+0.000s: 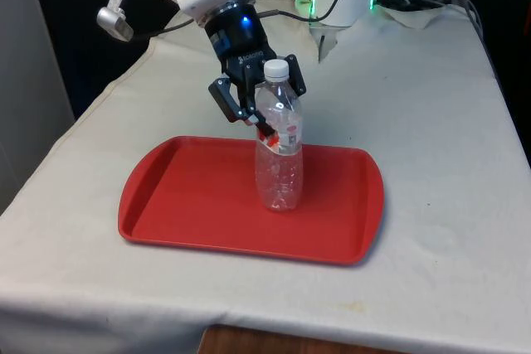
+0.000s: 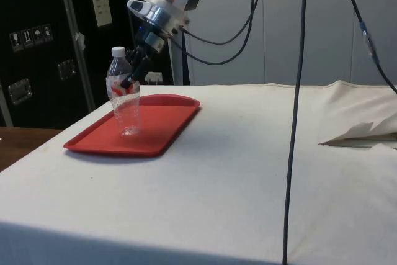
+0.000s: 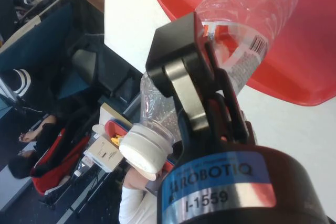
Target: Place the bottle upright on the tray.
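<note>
You see a table under a white cloth (image 1: 431,163), and on it, towards the near edge, a red tray (image 1: 182,196) lying with its long side across the front view. On the tray, right of its middle in the front view, stands a clear plastic water bottle (image 1: 280,163) with a white cap (image 1: 275,69) and a red and white label. Its base rests on the tray floor and its long axis runs nearly straight up, tipped only a little. The black gripper (image 1: 264,113) reaches down at a slant from the far left and is clenched on the bottle at its upper body, just under the shoulder; the side view shows the same hold. The bottle stands nearly upright between the fingers, so a clean release should leave it standing.
</note>
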